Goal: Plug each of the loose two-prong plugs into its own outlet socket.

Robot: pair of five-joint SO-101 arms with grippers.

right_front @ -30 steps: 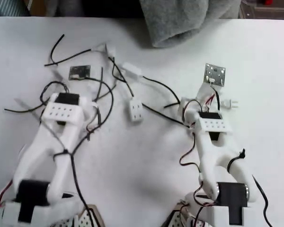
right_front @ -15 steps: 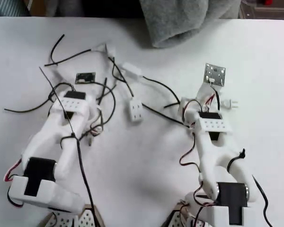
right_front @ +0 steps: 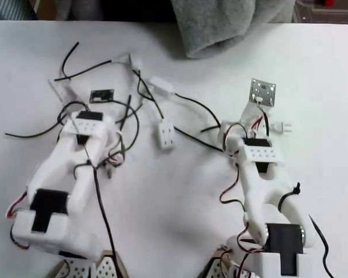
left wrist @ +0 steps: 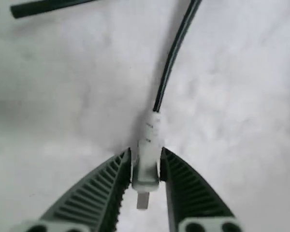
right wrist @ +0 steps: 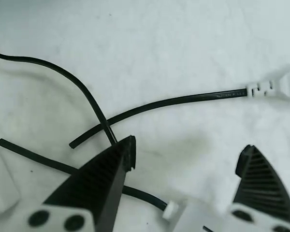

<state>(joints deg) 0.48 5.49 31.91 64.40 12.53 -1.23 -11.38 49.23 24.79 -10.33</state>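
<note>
- As far as the pictures show, nothing is plugged in yet. The white socket block, near the middle of the bench, appears to have nothing in its slots.
- One step is in hand: the left tool, toward the bench's left side, is slightly open around a white two-prong plug. The plug's black cable runs off across the surface.
- A second plug lies loose nearer the right edge, just beyond the right arm. The right tool stands wide with nothing between its jaws.
- Left to do, by this judgement: grip and seat the plug between the left jaws, then fetch and seat the loose one.
- The left wrist view gives this up close — the plug sits squarely between the jaws. The high view gives the layout, with the left arm and the socket block well apart.
</note>
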